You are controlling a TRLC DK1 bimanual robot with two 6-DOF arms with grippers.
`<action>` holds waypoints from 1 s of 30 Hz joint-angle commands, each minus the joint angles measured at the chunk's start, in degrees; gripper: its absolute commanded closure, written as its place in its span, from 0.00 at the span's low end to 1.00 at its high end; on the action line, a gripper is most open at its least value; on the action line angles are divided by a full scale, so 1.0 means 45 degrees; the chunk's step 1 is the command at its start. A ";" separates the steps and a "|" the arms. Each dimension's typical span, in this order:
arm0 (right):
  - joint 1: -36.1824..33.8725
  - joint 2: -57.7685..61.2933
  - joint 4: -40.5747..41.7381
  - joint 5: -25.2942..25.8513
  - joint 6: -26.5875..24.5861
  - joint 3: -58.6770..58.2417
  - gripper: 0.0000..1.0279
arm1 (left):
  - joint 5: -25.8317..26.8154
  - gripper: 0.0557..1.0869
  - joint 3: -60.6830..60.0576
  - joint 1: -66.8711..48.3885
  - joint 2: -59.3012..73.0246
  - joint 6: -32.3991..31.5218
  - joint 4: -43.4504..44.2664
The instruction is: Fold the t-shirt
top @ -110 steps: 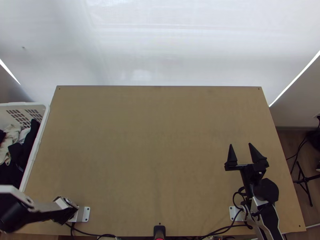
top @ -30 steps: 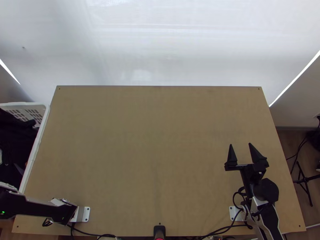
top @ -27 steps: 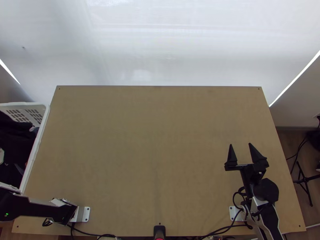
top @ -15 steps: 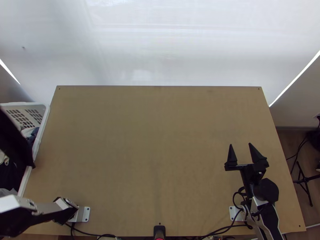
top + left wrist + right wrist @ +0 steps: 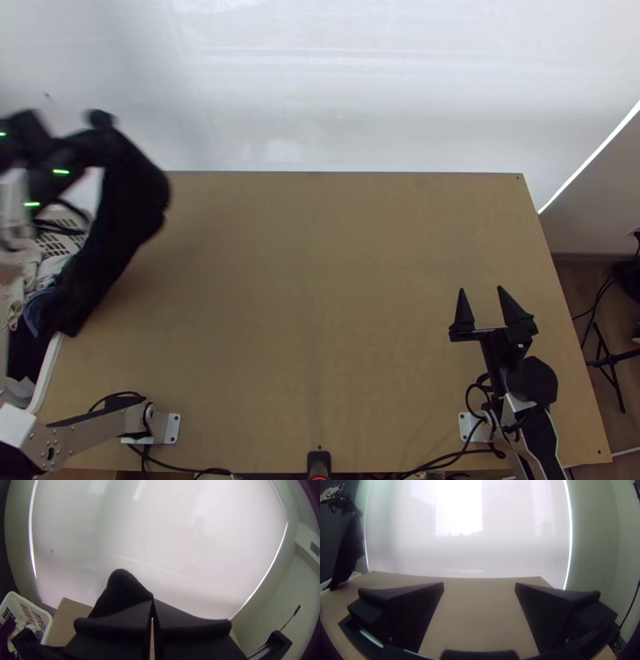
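Cloth (image 5: 132,200), black and probably the t-shirt, hangs lengthwise down from the left claw (image 5: 152,602), pinched on its upper part; its next move likely carries it towards the right claw (image 5: 481,289), wide and unladen, well apart across the tabletop (image 5: 320,280). Below the left claw, a white basket (image 5: 48,372) holds pale garments (image 5: 16,300) and dark ones.

From high over the near edge, the top view faces steeply down on the light wooden table (image 5: 320,320). Closer in, the right wrist view looks far, nearly level; the left's, tilted. All share the broad white translucent screen (image 5: 344,88) and white plastic basket (image 5: 46,615).
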 commanded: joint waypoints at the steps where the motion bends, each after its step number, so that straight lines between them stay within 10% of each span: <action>1: 0.0001 0.0002 0.0005 0.0005 0.0005 -0.0002 0.03 | -0.2253 0.97 -0.2388 -0.5156 0.1033 0.1080 0.1547; 30: 0.0001 0.0002 0.0005 0.0005 -0.0014 -0.0002 0.03 | -0.3640 0.97 0.6401 -1.3320 0.9529 -0.1986 0.2660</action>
